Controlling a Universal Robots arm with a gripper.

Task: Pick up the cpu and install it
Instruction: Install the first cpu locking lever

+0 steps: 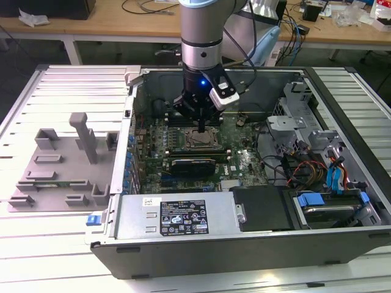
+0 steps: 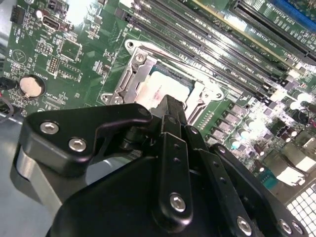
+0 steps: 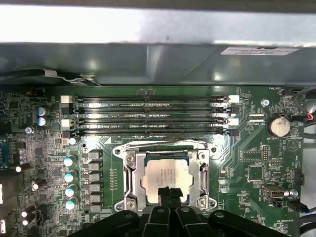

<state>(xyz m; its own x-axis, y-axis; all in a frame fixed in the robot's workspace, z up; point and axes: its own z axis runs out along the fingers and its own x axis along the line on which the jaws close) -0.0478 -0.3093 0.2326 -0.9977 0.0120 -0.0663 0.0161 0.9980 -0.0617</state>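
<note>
Over socket frame (image 3: 166, 174): gripper (image 3: 168, 193) fingers pinched together, holding nothing, tips just above cpu (image 3: 167, 175) seated inside. Risk: pressing down w/ cpu misaligned could bend socket pins.

arm reaches down into open computer case (image 1: 342, 238) | gripper (image 1: 202, 125) just above socket frame (image 1: 200, 140) on green motherboard (image 1: 244, 160) | grey plastic tray (image 1: 58, 174) with upright blocks on exterior view's left, outside case | fingers shut, holding nothing

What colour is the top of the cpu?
Shiny silver-grey; the cpu shows best in the first wrist view.
</note>
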